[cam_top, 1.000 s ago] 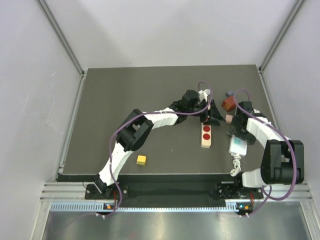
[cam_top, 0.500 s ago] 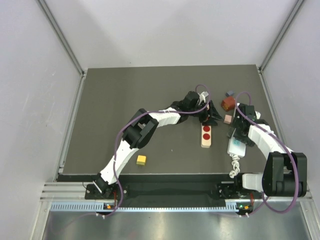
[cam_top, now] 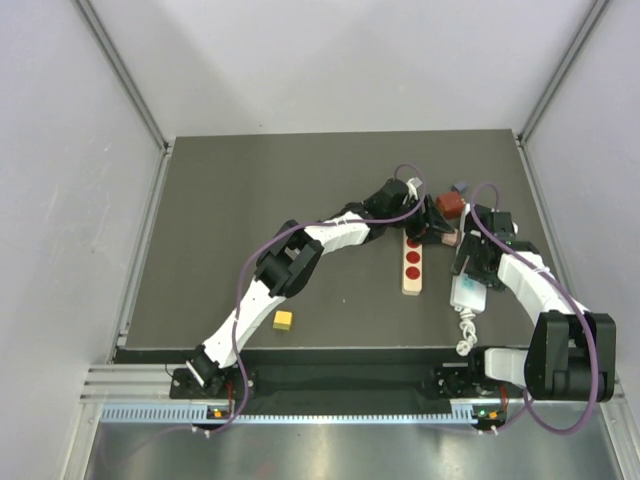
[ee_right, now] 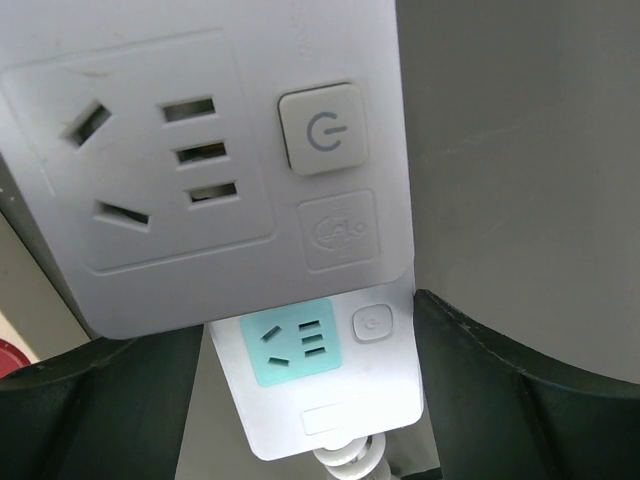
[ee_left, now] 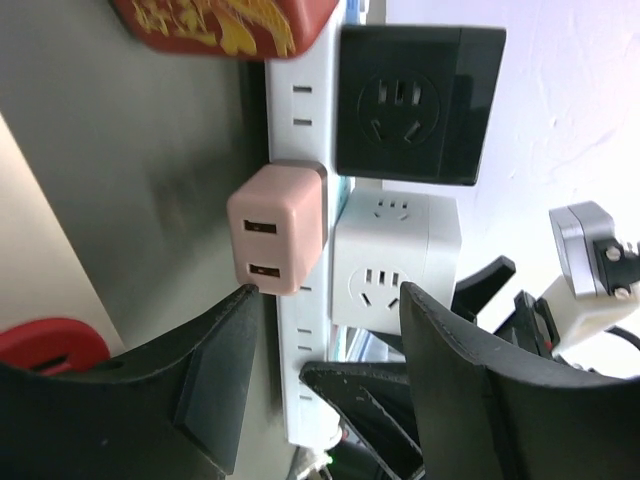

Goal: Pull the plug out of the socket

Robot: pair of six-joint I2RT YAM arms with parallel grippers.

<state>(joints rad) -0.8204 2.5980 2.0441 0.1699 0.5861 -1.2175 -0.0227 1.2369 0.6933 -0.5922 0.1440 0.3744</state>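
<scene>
A white power strip point(ee_left: 300, 300), the socket, lies along the right of the mat point(cam_top: 468, 292). A pink plug point(ee_left: 277, 235) with two USB ports sits in it, beside a white cube adapter point(ee_left: 395, 262) and a black adapter point(ee_left: 415, 100). My left gripper point(ee_left: 330, 340) is open just short of the pink plug point(cam_top: 452, 237), its left fingertip point(ee_left: 235, 310) at the plug's lower corner. My right gripper point(ee_right: 310, 400) straddles the strip's cord end point(ee_right: 310, 370), its fingers point(ee_right: 520, 400) against both long edges. A big white adapter point(ee_right: 200, 170) fills the view above them.
A red box point(cam_top: 449, 203) and a small grey-blue piece point(cam_top: 460, 186) lie just beyond the strip. A wooden block with red discs point(cam_top: 412, 262) sits left of it. A yellow cube point(cam_top: 283, 320) rests near the front edge. The strip's coiled cord point(cam_top: 467, 330) trails toward my right base.
My left gripper has lowered by the wooden block's far end, beside the pink plug. My right gripper has narrowed onto the strip.
</scene>
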